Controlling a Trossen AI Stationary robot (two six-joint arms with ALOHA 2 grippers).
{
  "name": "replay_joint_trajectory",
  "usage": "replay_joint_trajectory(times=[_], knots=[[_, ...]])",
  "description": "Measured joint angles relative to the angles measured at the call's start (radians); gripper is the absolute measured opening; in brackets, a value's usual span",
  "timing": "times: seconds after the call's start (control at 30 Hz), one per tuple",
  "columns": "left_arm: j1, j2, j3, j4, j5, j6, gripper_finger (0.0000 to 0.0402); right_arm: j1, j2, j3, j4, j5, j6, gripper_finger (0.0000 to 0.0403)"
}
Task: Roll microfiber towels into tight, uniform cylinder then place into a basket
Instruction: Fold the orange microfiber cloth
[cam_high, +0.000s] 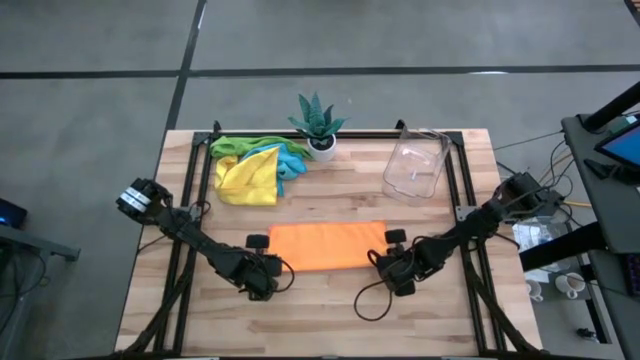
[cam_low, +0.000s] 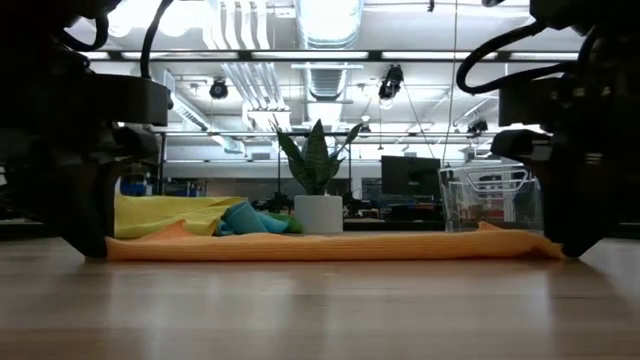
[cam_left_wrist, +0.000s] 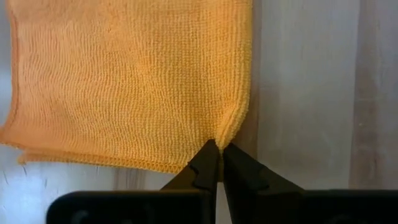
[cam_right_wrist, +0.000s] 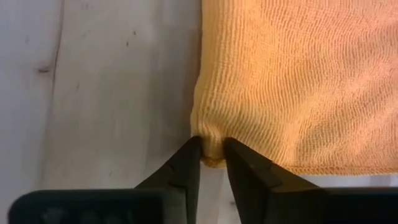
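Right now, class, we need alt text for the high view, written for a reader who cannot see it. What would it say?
Seen from above, an orange towel lies flat on a wooden table, one near corner pinched by the left gripper and the other between the still parted fingers of the right gripper. Behind it lie a heap of yellow, green and blue towels, a potted plant and a clear basket.

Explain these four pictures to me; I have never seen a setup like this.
Two dark robot arms work at a wooden table. One picture looks straight down, one looks level across the tabletop, and two come from cameras on the arms' wrists. An orange towel lies flat. The left hand is shut on one near corner, and the right hand, still part open, has its fingers around the other. Behind lie a heap of towels in yellow, green and blue, a potted plant and a clear basket.
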Motion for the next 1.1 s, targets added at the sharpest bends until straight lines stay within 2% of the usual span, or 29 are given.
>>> replay_joint_trajectory(times=[0.13,0.3,0.57,0.8,0.97,1.1], knots=[[-0.005,-0.003,0.0,0.001,0.028,-0.014,0.0003,0.0,-0.005,0.001,0.004,-0.045,0.0,0.0071],[-0.017,-0.012,0.001,0.003,0.086,-0.09,0.0003,0.0,-0.017,0.001,0.002,-0.113,0.01,0.0016],[-0.035,-0.019,0.058,-0.001,0.208,-0.117,0.0001,0.013,-0.091,0.0,0.003,-0.231,0.051,0.0009],[-0.031,-0.099,0.109,-0.01,0.2,-0.085,0.0,0.011,-0.217,-0.001,-0.007,-0.249,0.053,0.0009],[-0.013,-0.172,0.078,-0.034,0.095,-0.089,0.0,-0.002,-0.276,-0.011,-0.025,-0.195,0.068,0.0008],[-0.007,-0.2,0.049,-0.062,0.051,-0.112,0.0,-0.014,-0.274,-0.026,-0.08,-0.188,0.127,0.0008]])
